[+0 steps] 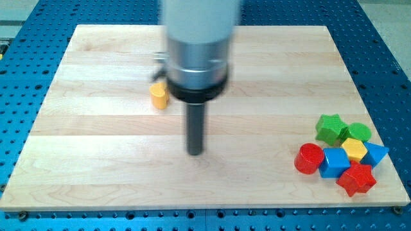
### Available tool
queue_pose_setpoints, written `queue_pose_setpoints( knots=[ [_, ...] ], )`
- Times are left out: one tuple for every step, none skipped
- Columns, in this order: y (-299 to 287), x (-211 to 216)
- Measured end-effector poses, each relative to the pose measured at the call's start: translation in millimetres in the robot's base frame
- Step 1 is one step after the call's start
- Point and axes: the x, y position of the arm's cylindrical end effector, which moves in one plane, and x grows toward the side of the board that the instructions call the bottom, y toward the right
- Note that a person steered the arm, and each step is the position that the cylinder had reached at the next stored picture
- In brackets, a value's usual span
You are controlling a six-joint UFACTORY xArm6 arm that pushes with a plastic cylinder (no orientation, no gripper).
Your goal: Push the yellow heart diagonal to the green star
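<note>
A yellow block point(158, 95), likely the yellow heart, sits at the view's upper left of centre, partly hidden by the arm's body. The green star point(331, 128) is at the view's right, at the top of a tight cluster. My tip point(195, 153) rests on the board below and to the right of the yellow block, well apart from it and far left of the green star.
The cluster at the view's right also holds a green round block point(358, 132), a yellow block point(354, 149), a red cylinder point(309, 158), a blue cube point(334, 162), a blue wedge point(375, 154) and a red star point(356, 179). The wooden board point(96, 160) lies on a blue perforated table.
</note>
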Motion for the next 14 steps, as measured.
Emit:
queue_pose_setpoints(
  knots=[
    [-77,-11],
    [-97,-67],
    [-42,-116],
    [-19,-123],
    [4,-123],
    [81,-141],
    [116,-169],
    [129,-190],
    [142,-199],
    [146,-173],
    [134,-97],
    [125,-46],
    [125,-42],
    [108,-31]
  ],
)
